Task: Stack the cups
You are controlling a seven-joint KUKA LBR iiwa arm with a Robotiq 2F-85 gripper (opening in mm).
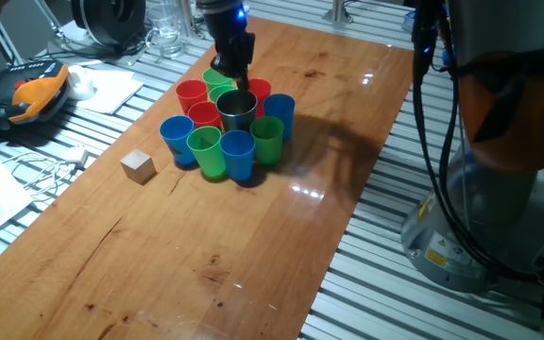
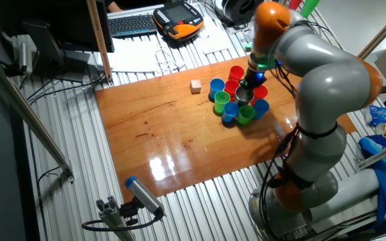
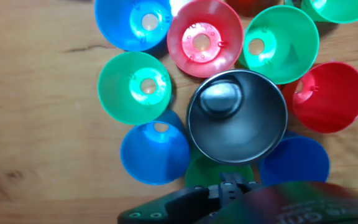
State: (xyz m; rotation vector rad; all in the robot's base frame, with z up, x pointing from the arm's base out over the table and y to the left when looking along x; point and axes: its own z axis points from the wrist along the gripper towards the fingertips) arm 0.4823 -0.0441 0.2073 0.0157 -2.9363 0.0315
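The cups stand packed in one cluster on the wooden table (image 1: 206,255). A shiny steel cup (image 1: 237,109) (image 3: 237,116) sits in the middle, upright and open. Red cups (image 1: 192,94), green cups (image 1: 206,149) and blue cups (image 1: 177,137) ring it. My gripper (image 1: 237,83) (image 2: 249,85) hangs straight down at the steel cup's far rim. Its fingertips are dark against the cups, so their spacing does not show. In the hand view the steel cup fills the centre, with a red cup (image 3: 204,37) and a green cup (image 3: 281,42) above it. The hand's dark housing (image 3: 229,200) covers the bottom edge.
A small wooden cube (image 1: 138,166) lies left of the cluster. Off the table's left side are an orange pendant (image 1: 36,94), cables and papers. A glass mug stands off the table's far left. The arm's base (image 1: 499,189) rises beyond the right edge.
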